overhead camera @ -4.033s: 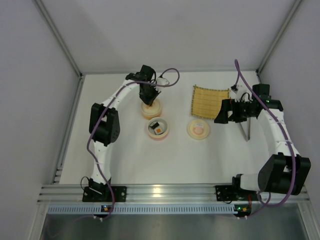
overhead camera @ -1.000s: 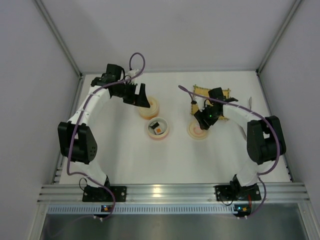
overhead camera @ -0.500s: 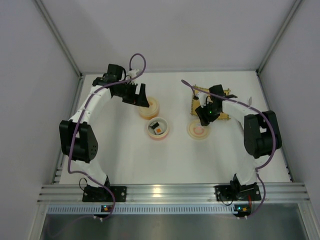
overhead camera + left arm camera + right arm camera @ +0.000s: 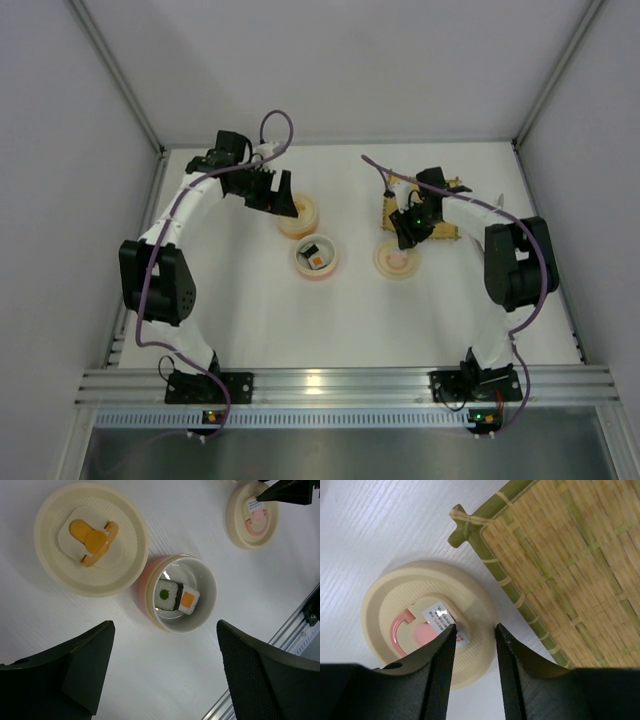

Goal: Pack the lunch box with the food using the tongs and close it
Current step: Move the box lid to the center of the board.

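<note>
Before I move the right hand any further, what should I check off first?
1. Open bowl holds two sushi rolls: ok.
2. Orange-handled lid sits on the second bowl: ok.
3. Right hand is over the pink-handled lid, jaws narrowly apart; contact with the lid: cannot tell.
4. Left hand is open, above both bowls, holding nothing: ok.
5. Sausage and tongs located: cannot tell, the tongs are partly in view, the sausage is not.
</note>
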`<state>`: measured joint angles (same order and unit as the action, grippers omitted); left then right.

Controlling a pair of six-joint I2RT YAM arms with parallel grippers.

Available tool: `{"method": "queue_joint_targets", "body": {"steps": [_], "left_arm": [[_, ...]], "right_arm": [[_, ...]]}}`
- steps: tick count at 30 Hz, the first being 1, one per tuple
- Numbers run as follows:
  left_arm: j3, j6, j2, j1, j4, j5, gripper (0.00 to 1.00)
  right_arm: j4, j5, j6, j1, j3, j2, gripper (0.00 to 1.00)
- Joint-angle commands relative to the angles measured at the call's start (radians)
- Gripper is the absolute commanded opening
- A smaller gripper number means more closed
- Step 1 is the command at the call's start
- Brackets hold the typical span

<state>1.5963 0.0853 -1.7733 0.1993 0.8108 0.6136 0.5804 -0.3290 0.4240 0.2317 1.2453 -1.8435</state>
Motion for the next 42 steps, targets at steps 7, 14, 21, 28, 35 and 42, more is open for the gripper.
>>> {"method": "queue_joint_targets", "body": {"steps": [7, 14, 21, 28, 35, 42], "left_arm": [[-0.186, 0.18, 0.147, 0.008, -0.085, 0.124, 0.81], [-0.49, 0.507, 0.451, 0.16, -0.147, 0.005, 0.76], [-0.573, 0.61, 0.565, 0.439, -0.229, -0.261, 0.72], [-0.619, 0.636, 0.482, 0.725, -0.378, -0.494, 0.62], [-0.642, 0.631, 0.381, 0.903, -0.456, -0.603, 0.54], [-0.579, 0.637, 0.266, 0.991, -0.473, -0.707, 0.38]], "right_arm": [[0.125, -0.114, 0.048, 0.021, -0.017, -0.014, 0.32], [0.168, -0.142, 0.018, 0.103, -0.066, 0.018, 0.29], [0.236, -0.238, -0.044, 0.146, -0.067, 0.004, 0.17], [0.246, -0.251, -0.067, 0.15, -0.112, 0.061, 0.11], [0.19, -0.216, -0.045, 0.15, -0.126, 0.17, 0.48], [0.165, -0.268, -0.05, 0.156, -0.05, 0.067, 0.56]]}}
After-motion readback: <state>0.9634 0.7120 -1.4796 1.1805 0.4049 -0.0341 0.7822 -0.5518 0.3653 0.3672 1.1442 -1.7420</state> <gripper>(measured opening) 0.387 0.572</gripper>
